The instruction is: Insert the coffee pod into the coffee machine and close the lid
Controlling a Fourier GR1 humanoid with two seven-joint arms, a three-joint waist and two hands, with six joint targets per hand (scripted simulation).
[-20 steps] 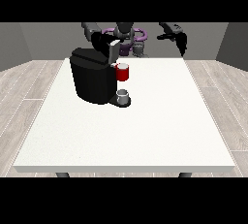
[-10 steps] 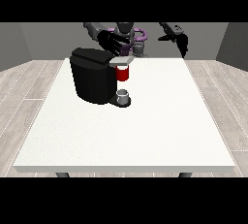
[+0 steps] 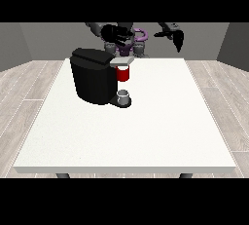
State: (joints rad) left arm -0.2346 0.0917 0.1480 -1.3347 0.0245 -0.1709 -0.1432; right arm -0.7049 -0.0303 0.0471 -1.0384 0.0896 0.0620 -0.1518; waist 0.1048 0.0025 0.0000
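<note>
Fingers hang relaxed on the hand at the view's right [image 3: 174,35]; finger state unclear on the hand at the view's left [image 3: 115,33], at 12 o'clock above the black boxy coffee machine [image 3: 93,75].

Hand at the view's left [image 3: 115,33]: finger positions too small to be told.
Hand at the view's right [image 3: 175,36]: finger state not discernible.
Robot body [image 3: 127,44]: largely hidden behind the hands and the coffee machine [image 3: 92,75].
Desk [image 3: 160,121]: legs mostly cut off below.
Grey thing [image 3: 124,96]: cannot be identified.

1. One front camera stood across the white table [image 3: 146,136], facing the robot [image 3: 127,41].
2. It looked slightly downward, set back enough to take in the whole tabletop and the coffee machine [image 3: 95,75].
</note>
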